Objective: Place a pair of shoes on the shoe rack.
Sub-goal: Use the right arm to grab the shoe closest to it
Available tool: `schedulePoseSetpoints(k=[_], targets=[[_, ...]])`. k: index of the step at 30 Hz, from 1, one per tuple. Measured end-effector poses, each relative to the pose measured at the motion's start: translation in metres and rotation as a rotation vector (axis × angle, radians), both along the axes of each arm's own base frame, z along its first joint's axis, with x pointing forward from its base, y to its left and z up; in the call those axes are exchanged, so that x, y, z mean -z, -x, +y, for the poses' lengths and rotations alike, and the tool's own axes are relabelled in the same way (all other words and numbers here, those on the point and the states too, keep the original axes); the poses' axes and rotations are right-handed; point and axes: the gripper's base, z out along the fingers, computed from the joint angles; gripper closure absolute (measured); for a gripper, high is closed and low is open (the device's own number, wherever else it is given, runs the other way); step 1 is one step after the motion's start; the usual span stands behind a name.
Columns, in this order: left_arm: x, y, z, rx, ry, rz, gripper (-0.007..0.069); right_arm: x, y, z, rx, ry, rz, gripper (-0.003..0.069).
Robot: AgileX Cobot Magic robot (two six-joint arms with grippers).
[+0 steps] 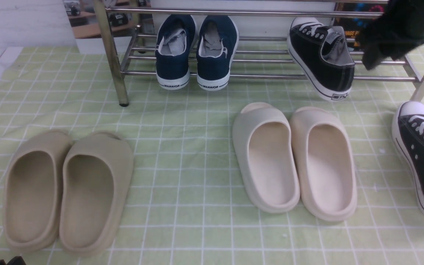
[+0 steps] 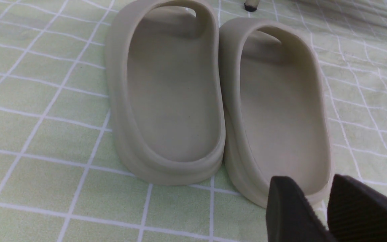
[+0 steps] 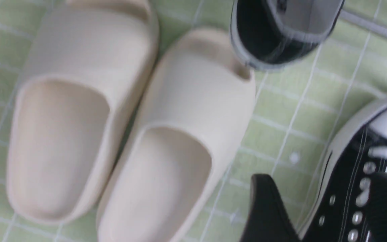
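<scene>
1. My right fingers [image 3: 324, 178] are standing open and empty; my left fingers [image 2: 311, 179] are also parting, holding nothing, by a tan slide [image 2: 274, 111].
2. Just beside my right fingers, the racked sneaker [image 1: 320, 59] is lying askew, its heel overhanging the shoe rack's [image 1: 267, 76] front rod. A sideways brush could be tipping it off.
3. Farther from them, nearer my body, the floor sneaker [image 1: 423, 158] is waiting on the cloth. An off-centre grip could be twisting it; carrying it low could be knocking the rack or its mate.
4. Both sneakers are showing black canvas, white laces, white toe caps and grey lining; the racked one is pointing its toe inward.
</scene>
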Motion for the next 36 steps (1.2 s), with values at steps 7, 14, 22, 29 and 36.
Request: schedulePoseSetpoints(k=[7,14,22,29,36], targets=[[0.000,0.000,0.000,0.000,0.000,0.000,0.0424,0.044,0.046,-0.034,0.147,0.068,0.174,0.0237],[0.000,0.000,0.000,0.000,0.000,0.000,0.0424,0.100,0.067,-0.084,0.333,0.013,0.277,0.0237],[0.000,0.000,0.000,0.000,0.000,0.000,0.0423,0.141,0.070,-0.085,0.345,-0.021,0.193,0.0237],[0.000,0.000,0.000,0.000,0.000,0.000,0.0415,0.166,0.059,-0.087,0.338,-0.001,0.210,0.0327],[0.000,0.000,0.000,0.000,0.000,0.000,0.0407,0.166,0.059,-0.087,0.337,0.000,0.207,0.0629]])
